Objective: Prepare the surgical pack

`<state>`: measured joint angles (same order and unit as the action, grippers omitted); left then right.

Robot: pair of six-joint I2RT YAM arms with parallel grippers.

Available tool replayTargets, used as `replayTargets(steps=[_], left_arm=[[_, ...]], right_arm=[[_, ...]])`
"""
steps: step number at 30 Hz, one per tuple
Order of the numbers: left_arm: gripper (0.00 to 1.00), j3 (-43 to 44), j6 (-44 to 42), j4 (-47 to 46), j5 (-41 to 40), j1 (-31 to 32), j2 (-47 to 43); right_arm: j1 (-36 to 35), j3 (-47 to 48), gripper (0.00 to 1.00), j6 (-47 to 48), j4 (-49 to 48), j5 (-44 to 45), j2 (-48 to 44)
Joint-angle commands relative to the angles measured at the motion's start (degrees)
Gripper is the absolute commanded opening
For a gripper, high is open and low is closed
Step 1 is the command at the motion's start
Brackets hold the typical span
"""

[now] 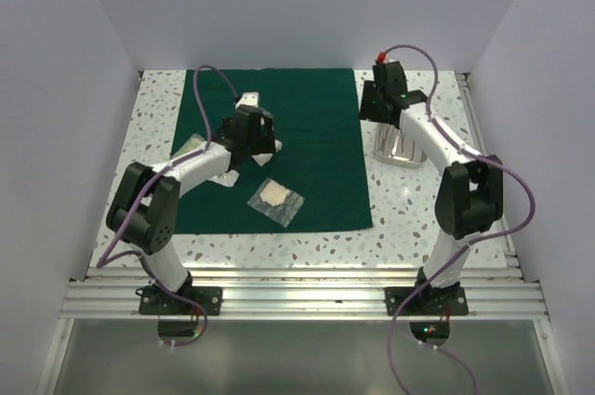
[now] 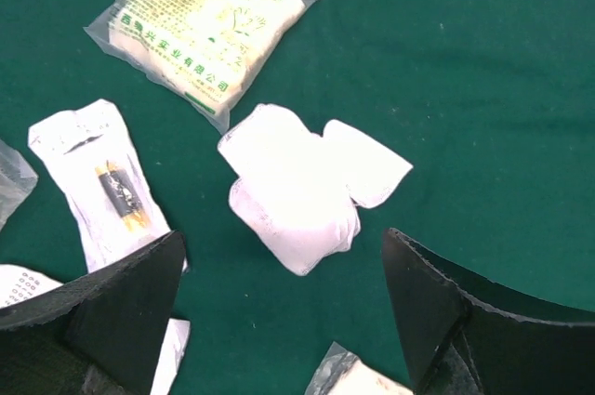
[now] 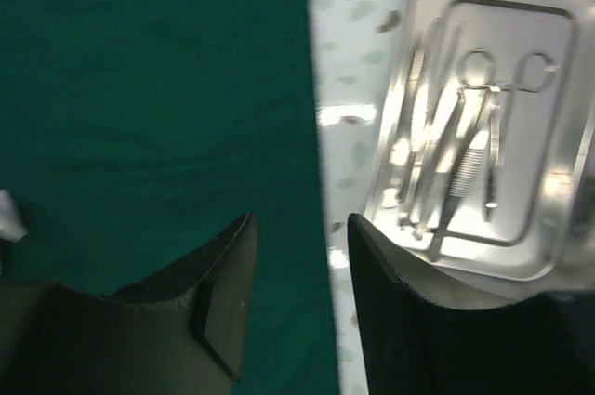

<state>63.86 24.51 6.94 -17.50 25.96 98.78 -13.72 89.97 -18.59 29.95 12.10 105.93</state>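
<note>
Instruments (image 3: 462, 167) lie lengthwise in the steel tray (image 3: 550, 125), off the cloth (image 3: 149, 88).

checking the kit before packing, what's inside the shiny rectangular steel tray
Inside the shiny rectangular steel tray lie several thin steel instruments, overlapping, one with ring handles. Blur hides their exact count. From above, the right arm covers part of the tray.

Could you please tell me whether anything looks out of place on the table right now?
The steel tray sits off the green cloth, on the bare table beside the cloth's right edge, and the instruments in it lie angled across one another.
</note>
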Motion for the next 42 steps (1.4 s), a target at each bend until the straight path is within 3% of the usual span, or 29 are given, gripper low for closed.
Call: replayTargets(steps=[1,7,14,21,30,35,42], left_arm=[[0.88,-0.13,0.8,-0.87,3.95,-1.69,0.71],[0.86,-1.89,1.68,-2.19,7.21,-3.81,0.1],[0.81,-5.66,2.73,-4.21,10.03,-6.44,-3.14],[0.85,-14.8,4.4,-11.68,9.5,-7.67,-11.32],[0.86,-21.93,4.75,-18.36,7.74,-7.76,-17.74],[0.86,-23.34,5.19,-19.59,8.27,-7.76,-17.57],[0.85,-23.07,5.19,-19.6,8.88,-7.76,-17.66]], right_arm=[[-4.2,-2.87,0.47,-1.53,-3.93,-7.68,-3.45],[-9.21,-5.61,0.52,-5.4,-15.45,-21.49,0.23],[-13.44,-2.45,0.6,-12.69,-25.11,-28.79,9.72],[-16.08,-0.15,0.66,-19.11,-33.64,-32.23,17.99],[-17.66,2.75,0.64,-22.72,-37.43,-31.96,23.17],[-18.27,6.52,0.5,-23.25,-35.58,-32.05,26.34],[-19.07,8.46,0.49,-22.99,-33.12,-30.82,28.19]])
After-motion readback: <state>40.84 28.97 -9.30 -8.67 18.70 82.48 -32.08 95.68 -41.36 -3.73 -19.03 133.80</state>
